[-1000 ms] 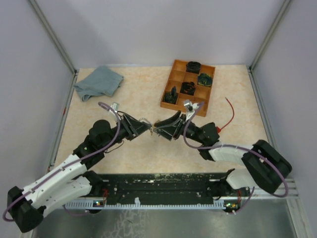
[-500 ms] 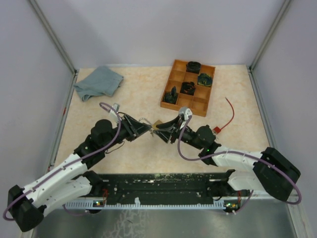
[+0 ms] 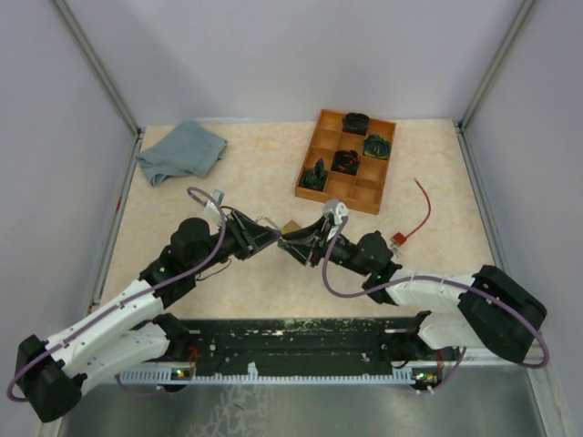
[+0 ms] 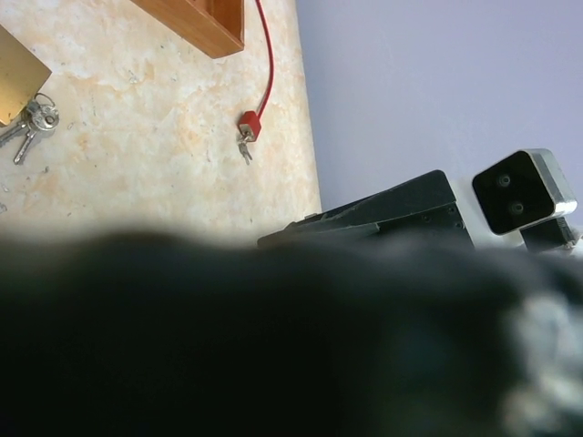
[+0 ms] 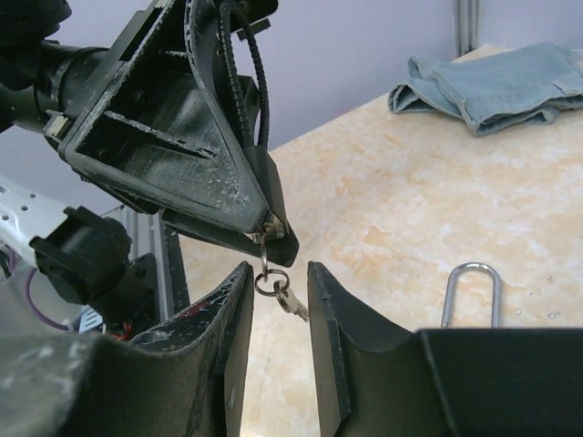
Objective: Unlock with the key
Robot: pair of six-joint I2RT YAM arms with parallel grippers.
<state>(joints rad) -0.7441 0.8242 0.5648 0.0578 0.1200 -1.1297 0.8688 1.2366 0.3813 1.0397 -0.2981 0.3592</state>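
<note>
In the right wrist view my left gripper is shut on a small silver key. A ring with a second key dangles from it. My right gripper is open, one finger on each side of the ring, not touching it. In the top view the left gripper and the right gripper meet tip to tip at mid-table. The brass padlock lies just behind them; its shackle lies flat on the table. In the left wrist view the padlock has keys beside it, and my own fingers are hidden by dark blur.
A wooden compartment tray with dark parts stands at the back right. A blue cloth lies at the back left. A red cable with a small red lock lies to the right. Grey walls enclose the table.
My right arm has turned its wrist and moved lower, its gripper closing around the ring at the left gripper's tip. The brass padlock has come into view behind the grippers. The left arm has barely moved.
</note>
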